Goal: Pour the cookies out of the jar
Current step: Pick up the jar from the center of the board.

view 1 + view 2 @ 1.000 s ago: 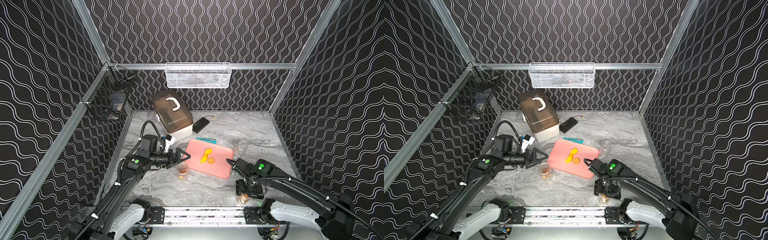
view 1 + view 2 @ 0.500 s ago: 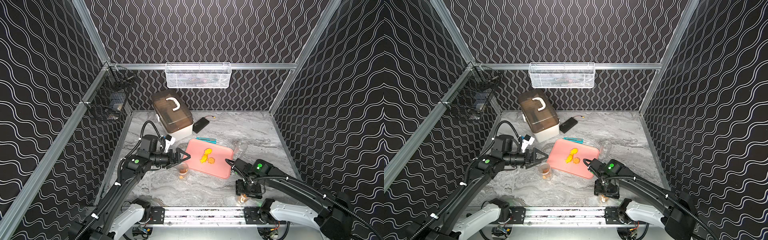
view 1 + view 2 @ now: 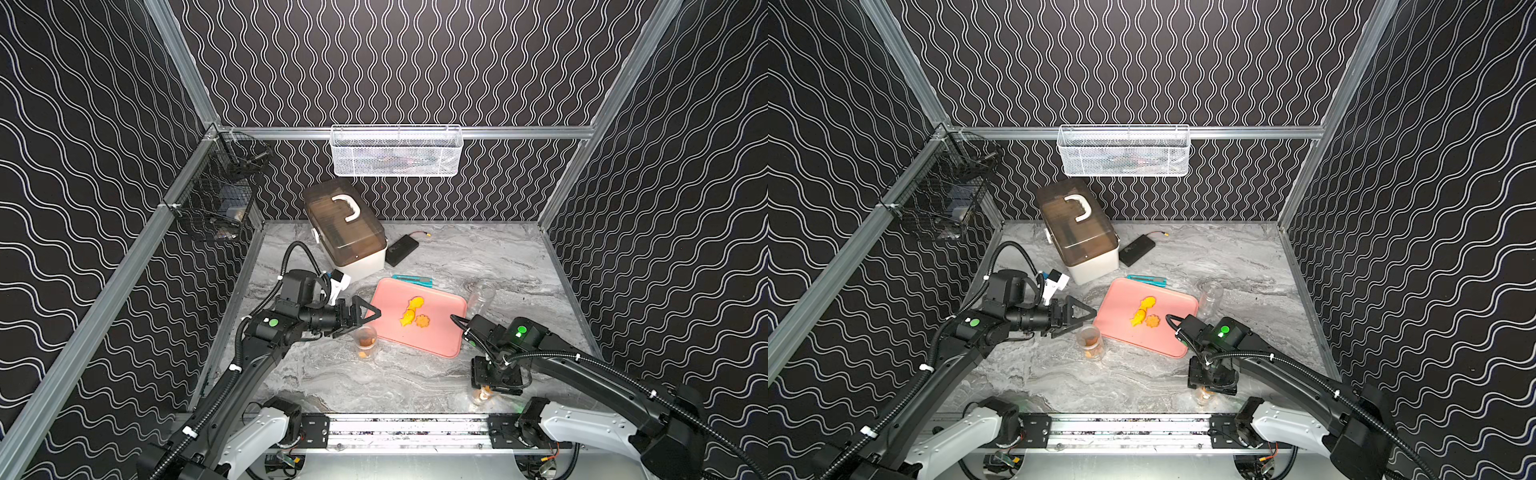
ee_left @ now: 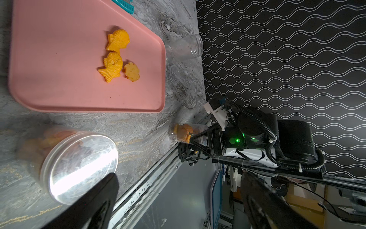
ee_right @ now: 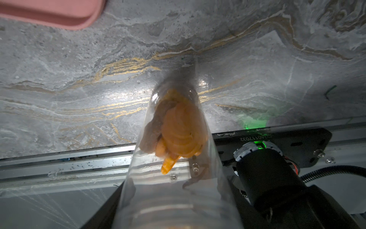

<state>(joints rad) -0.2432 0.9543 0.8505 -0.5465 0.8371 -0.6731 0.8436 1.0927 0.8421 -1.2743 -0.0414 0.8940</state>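
A small clear jar [image 5: 174, 158] with orange cookies [image 5: 178, 126] in its bottom stands near the table's front edge. My right gripper [image 3: 484, 388] reaches down over it, and its fingers [image 5: 103, 210] press both sides of the neck, so it is shut on the jar. A second jar [image 3: 365, 340] with a clear lid holds more cookies and stands left of the pink tray [image 3: 432, 347]. My left gripper [image 3: 365, 311] hovers open just above and behind that jar, with nothing between its fingers [image 4: 103, 198]. Three cookies [image 3: 413, 316] lie on the tray.
An empty clear jar [image 3: 482, 293] stands upright at the tray's right edge. A brown-lidded box [image 3: 345, 232], a black phone [image 3: 401, 249] and a teal tool [image 3: 411, 279] sit behind the tray. The metal rail [image 3: 407, 428] runs along the front.
My right gripper's fingers have closed in on the jar near the front edge. The left arm and the lidded jar have not moved.
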